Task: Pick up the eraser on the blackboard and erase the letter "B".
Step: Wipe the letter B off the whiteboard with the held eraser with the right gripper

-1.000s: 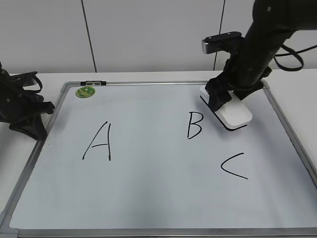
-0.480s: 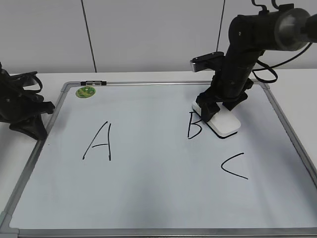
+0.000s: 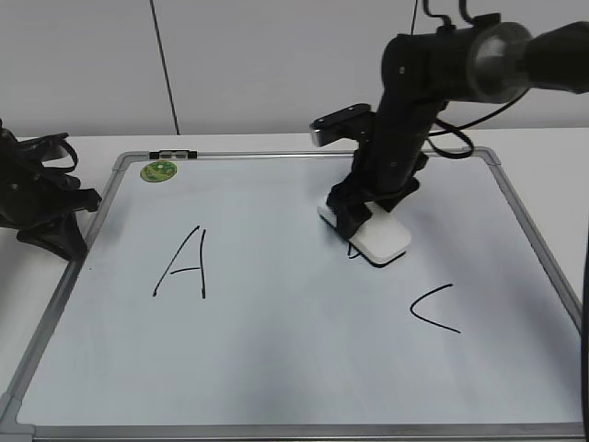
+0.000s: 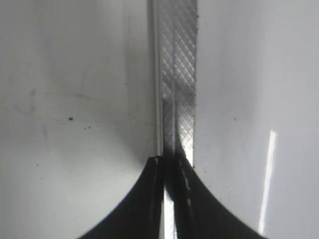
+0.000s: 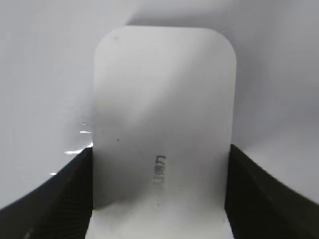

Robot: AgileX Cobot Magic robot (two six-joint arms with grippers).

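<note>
The blackboard (image 3: 276, 359) is a white board with a grey frame lying flat on the table. My right gripper (image 3: 354, 210) is shut on the eraser (image 3: 379, 239), a white rounded block with a dark underside, and holds it flat on the board over the letter "B". Only a small black stroke of the "B" (image 3: 351, 250) shows at the eraser's left edge. The right wrist view shows the eraser (image 5: 164, 124) between both fingers (image 5: 159, 189). My left gripper (image 3: 64, 235) rests shut at the board's left edge; its wrist view shows the fingers (image 4: 170, 167) together over the grey frame (image 4: 178, 74).
A black "A" (image 3: 184, 262) is at the left of the board and a black "C" (image 3: 434, 308) at the lower right. A round green sticker (image 3: 158, 170) sits at the top left corner. A white wall stands behind the table.
My right gripper has slid the eraser leftward and toward the front, from right of the "B" onto it. Most of the "B" no longer shows. The left arm has not moved.
</note>
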